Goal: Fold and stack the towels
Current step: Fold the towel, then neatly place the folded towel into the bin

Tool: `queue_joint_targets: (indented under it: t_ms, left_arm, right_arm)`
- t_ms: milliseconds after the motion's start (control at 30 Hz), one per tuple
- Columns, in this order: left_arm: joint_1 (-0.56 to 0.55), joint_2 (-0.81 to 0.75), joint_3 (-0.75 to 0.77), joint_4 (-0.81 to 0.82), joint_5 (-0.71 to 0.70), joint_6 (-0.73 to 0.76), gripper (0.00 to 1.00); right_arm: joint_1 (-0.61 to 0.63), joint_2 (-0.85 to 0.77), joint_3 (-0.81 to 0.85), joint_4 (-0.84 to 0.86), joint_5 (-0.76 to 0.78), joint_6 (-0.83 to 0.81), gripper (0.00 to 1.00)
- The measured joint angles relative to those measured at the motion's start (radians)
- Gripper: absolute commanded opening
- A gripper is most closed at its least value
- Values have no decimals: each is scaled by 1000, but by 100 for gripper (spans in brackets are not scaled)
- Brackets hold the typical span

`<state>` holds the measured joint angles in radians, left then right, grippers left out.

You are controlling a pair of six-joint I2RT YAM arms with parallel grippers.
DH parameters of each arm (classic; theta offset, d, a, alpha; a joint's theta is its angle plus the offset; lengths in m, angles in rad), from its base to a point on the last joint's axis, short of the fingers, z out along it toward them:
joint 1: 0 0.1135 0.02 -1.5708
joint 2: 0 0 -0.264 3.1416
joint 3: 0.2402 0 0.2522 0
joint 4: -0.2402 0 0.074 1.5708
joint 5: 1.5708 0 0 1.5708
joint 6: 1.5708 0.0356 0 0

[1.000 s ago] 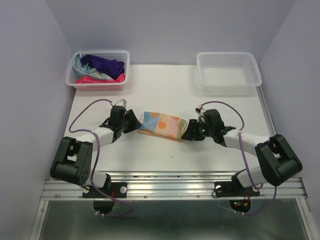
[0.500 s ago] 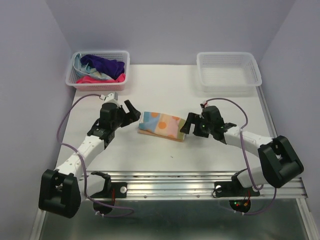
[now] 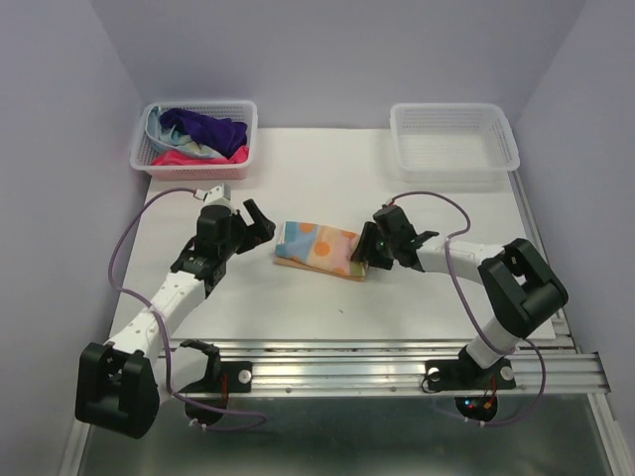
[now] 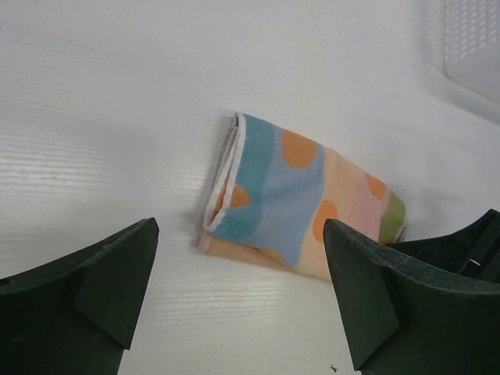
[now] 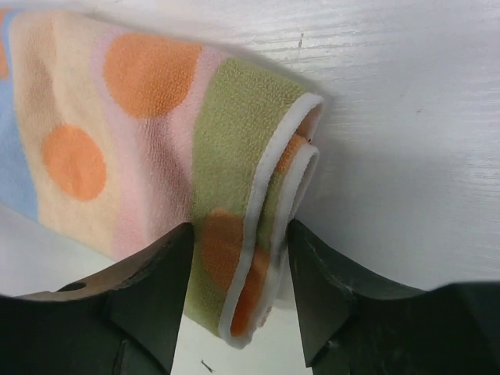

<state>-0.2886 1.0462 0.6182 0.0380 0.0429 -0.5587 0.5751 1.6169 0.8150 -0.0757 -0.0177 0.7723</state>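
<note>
A folded light blue towel with orange spots (image 3: 319, 248) lies mid-table. My right gripper (image 3: 365, 253) is at the spotted towel's right end. In the right wrist view its jaws (image 5: 238, 234) are closing on the folded, white-hemmed edge of that towel (image 5: 141, 117). My left gripper (image 3: 258, 223) is open and empty, just left of the towel and clear of it. The left wrist view shows the towel (image 4: 289, 195) beyond the spread fingers (image 4: 109, 273).
A white mesh basket (image 3: 149, 159) at the back left holds a dark purple towel (image 3: 203, 127), a pink-red towel (image 3: 184, 157) and a light blue cloth (image 3: 159, 129). A second white mesh basket (image 3: 454, 139) stands at the back right.
My left gripper has let go of the towel's left end, pulled back a little and opened. My right gripper has moved down a little at the towel's right end.
</note>
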Motion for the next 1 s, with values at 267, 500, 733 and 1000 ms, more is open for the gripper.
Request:
queue_joint_targets:
  t_ms: [267, 500, 733, 1000]
  left_arm:
    - [0, 0, 0, 0, -15, 0, 99]
    - [0, 0, 0, -8, -35, 0, 99]
    - [-1, -3, 0, -29, -75, 1, 99]
    - [0, -6, 0, -32, -150, 0, 99]
  right_arm:
    - [17, 45, 35, -22, 89, 43, 22]
    - [22, 138, 158, -51, 130, -82, 1]
    - [21, 280, 446, -224, 304, -386, 1]
    - [-67, 406, 765, -330, 453, -680, 1]
